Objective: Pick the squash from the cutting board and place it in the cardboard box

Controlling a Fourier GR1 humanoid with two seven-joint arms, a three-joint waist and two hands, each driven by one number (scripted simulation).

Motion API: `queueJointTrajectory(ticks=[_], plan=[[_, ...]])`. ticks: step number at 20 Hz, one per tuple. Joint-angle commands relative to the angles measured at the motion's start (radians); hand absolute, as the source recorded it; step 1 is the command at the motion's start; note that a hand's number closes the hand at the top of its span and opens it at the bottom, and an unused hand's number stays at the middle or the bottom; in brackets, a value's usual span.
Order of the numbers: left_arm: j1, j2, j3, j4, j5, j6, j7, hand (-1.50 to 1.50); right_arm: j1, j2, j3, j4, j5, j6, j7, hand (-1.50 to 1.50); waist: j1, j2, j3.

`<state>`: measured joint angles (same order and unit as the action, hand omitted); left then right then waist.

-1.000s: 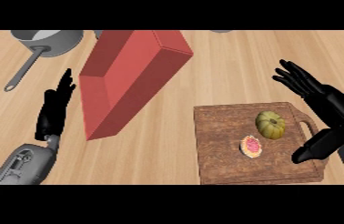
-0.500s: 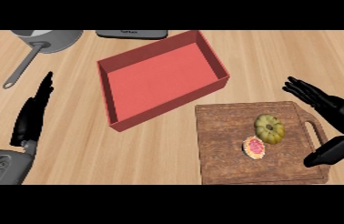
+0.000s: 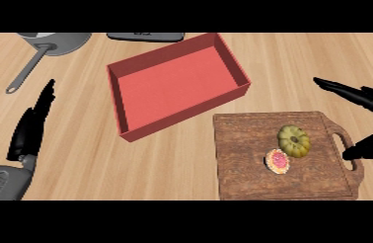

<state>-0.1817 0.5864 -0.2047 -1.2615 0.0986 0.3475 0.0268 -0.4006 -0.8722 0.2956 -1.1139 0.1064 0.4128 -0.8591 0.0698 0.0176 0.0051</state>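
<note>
With the right hand [image 3: 348, 93] spread wide and grasping nothing, the squash [image 3: 293, 141] lay on the cutting board [image 3: 247, 173], and a grab risked catching the pink-faced fruit half [image 3: 277, 161] at its seven o'clock

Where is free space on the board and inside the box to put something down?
The box is bare inside. On the cutting board, the left half and the front strip are free. The squash and a cut fruit crowd its right middle, close together.
</note>
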Motion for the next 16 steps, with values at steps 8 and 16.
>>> queueJointTrajectory(ticks=[8,16], plan=[[0.006,0.016,0.027,-0.03,-0.012,-0.008,0.024,0.0,-0.221,-0.037,0.271,0.129,0.355,0.012,-0.169,-1.5,-0.012,-0.007,-0.003],[0.05,-0.007,0.039,-0.077,-0.045,-0.001,0.064,0.0,-0.313,0.09,0.337,0.285,0.479,-0.052,-0.167,-1.5,-0.042,-0.013,-0.004]])
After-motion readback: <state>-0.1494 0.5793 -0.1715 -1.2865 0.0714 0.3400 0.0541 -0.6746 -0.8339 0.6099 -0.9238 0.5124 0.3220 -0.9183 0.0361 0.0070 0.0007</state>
